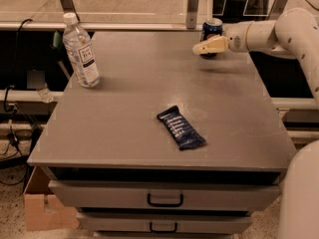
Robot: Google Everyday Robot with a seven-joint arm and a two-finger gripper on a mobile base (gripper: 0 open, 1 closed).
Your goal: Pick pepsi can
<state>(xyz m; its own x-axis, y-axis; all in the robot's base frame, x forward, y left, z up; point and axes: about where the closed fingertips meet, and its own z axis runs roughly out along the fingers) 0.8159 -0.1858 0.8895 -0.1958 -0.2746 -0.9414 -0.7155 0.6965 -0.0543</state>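
Note:
The pepsi can (213,28) is a small dark blue can with a silver top. It stands upright at the far right of the grey table (149,88). My gripper (203,46) reaches in from the right at the can's level. Its cream tip crosses in front of the can's lower half and hides it. The can rests on the table.
A clear plastic water bottle (80,51) stands at the far left of the table. A flat dark blue snack bar wrapper (181,127) lies near the front middle. My white arm (279,31) spans the right edge. There are drawers below the tabletop and a rail behind it.

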